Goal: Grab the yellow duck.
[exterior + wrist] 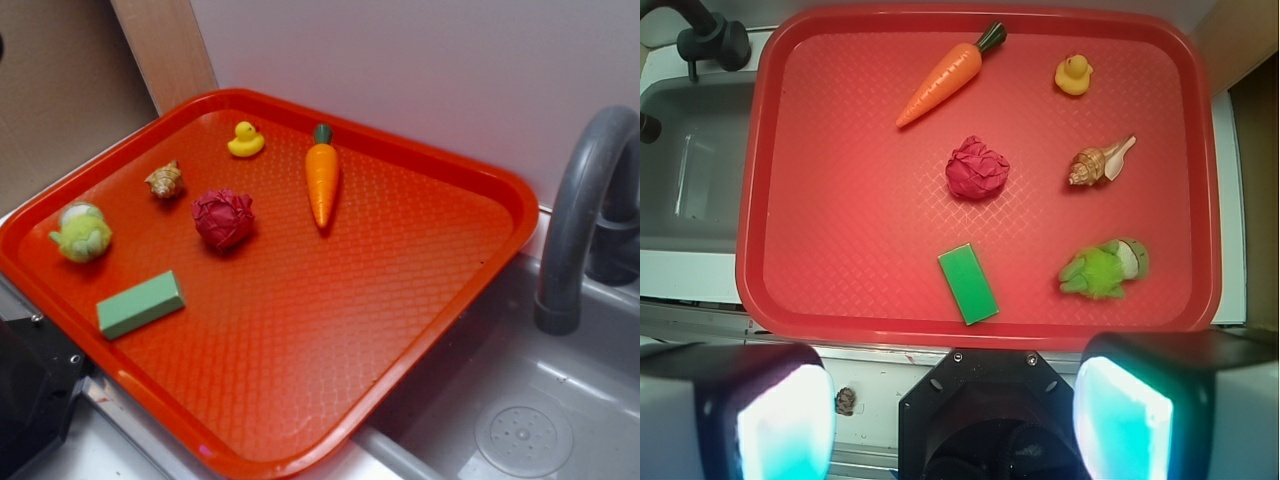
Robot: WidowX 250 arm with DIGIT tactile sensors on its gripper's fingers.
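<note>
The yellow duck (245, 139) (1073, 75) is a tiny bright-yellow rubber toy with an orange beak, sitting near the far edge of the red tray (420, 300) (840, 250). In the wrist view my gripper (954, 415) hangs high above the tray's near rim, open, with its two pale pads (785, 420) wide apart and nothing between them. The duck lies far ahead of the gripper, up and to the right in that view. The exterior view does not show the gripper's fingers.
On the tray also lie an orange carrot (321, 178) (943, 78), a crumpled red ball (222, 218) (977, 168), a shell (165, 181) (1100, 163), a fuzzy yellow-green plush (81, 233) (1102, 269) and a green block (140, 304) (968, 284). A sink (520, 420) with a grey faucet (580, 200) adjoins the tray.
</note>
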